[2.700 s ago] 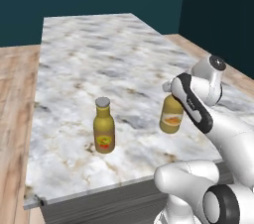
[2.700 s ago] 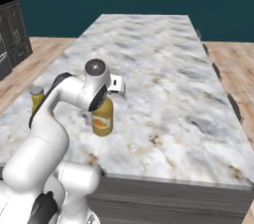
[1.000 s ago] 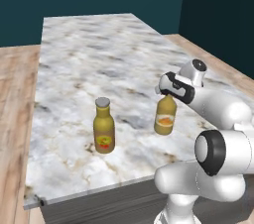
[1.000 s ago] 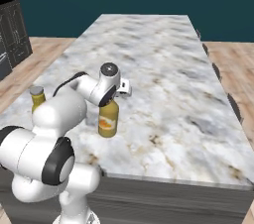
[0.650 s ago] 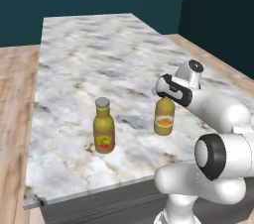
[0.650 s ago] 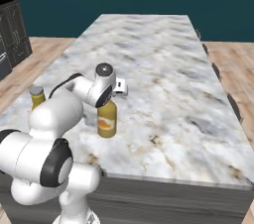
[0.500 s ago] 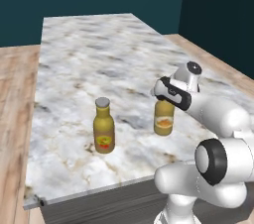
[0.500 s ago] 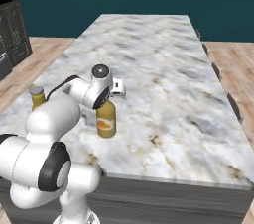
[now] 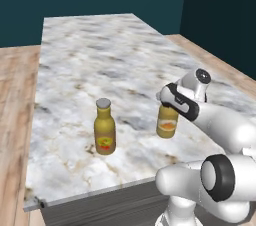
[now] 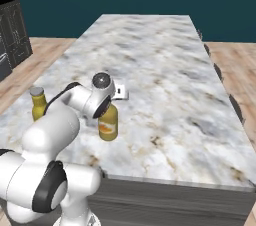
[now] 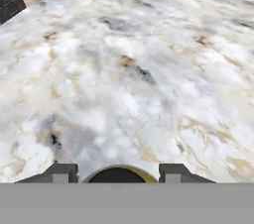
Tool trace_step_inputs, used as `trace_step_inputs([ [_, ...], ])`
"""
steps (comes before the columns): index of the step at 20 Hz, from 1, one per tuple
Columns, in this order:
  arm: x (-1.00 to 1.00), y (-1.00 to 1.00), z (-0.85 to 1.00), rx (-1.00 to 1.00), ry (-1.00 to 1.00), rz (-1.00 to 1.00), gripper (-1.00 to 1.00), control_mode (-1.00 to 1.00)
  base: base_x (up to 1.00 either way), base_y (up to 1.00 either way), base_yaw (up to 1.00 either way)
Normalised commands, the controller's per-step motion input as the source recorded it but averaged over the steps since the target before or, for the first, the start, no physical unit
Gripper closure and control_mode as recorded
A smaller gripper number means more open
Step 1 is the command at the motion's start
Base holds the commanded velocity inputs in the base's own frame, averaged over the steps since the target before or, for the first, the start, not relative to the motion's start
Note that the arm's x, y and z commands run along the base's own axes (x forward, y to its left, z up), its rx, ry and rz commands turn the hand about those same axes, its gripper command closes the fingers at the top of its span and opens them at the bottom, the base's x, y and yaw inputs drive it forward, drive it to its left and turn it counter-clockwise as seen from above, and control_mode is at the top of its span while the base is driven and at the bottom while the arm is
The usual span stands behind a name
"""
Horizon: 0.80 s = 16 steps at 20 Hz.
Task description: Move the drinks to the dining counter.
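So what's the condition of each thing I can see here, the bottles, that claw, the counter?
Tall amber bottle: upright on the counter, capped, standing free.
Squat amber jug: upright, base on the counter, neck between the fingers; whether they are pressing it, I cannot tell.
Gripper: at the jug's top, fingers either side of its black cap.
Dining counter: marble top, carrying both bottles near its front edge.
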Motion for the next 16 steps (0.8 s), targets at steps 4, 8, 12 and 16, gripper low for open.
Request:
trace_step_inputs([
  [4, -0.03, 0.08, 0.12, -0.03, -0.14, 0.00, -1.00, -1.00, 0.00, 0.00, 0.00],
  [8, 0.00, 0.00, 0.29, -0.04, -0.13, 0.00, -1.00, -1.00, 0.00, 0.00, 0.00],
  [12, 0.00, 0.00, 0.21, 0.00, -0.02, 0.00, -1.00, -1.00, 0.00, 0.00, 0.00],
  [16, -0.17, 0.00, 0.89, 0.00, 0.00, 0.00, -1.00, -1.00, 0.00, 0.00, 0.00],
])
